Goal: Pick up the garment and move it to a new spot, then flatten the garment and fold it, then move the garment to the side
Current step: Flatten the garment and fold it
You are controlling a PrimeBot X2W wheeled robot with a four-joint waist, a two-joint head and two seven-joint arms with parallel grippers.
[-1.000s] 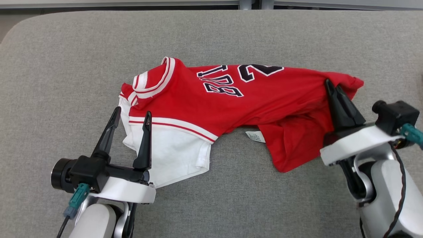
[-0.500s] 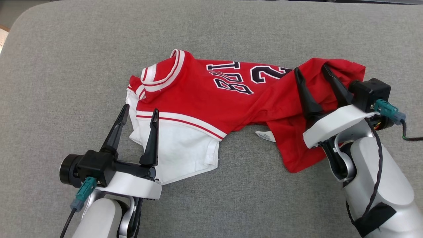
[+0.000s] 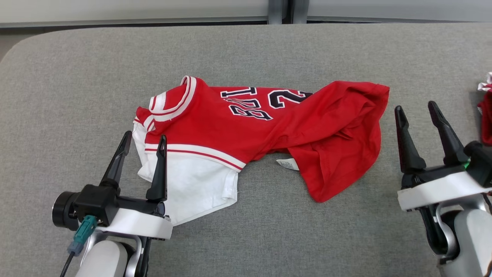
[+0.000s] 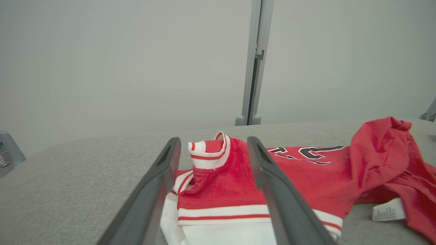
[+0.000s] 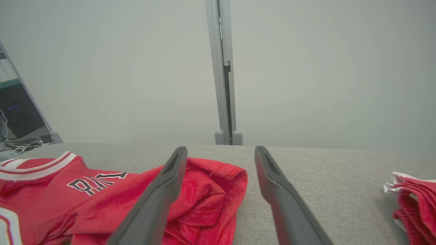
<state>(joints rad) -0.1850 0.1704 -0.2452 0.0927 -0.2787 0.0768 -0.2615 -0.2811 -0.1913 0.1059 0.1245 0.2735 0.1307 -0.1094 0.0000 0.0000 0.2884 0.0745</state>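
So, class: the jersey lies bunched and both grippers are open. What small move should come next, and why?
Probably move the right gripper left to pinch the jersey's right edge. That end lies folded over itself, covering part of the number, so it isn't flat; the gripper stands open, apart from the cloth, with the left gripper open over the other end.

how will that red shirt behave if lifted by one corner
Probably floppy: the red shirt lies bunched in soft folds, so it would likely drape and hang. It looks thin, so likely light. On the grey cloth tabletop a push would probably wrinkle it rather than slide it whole.
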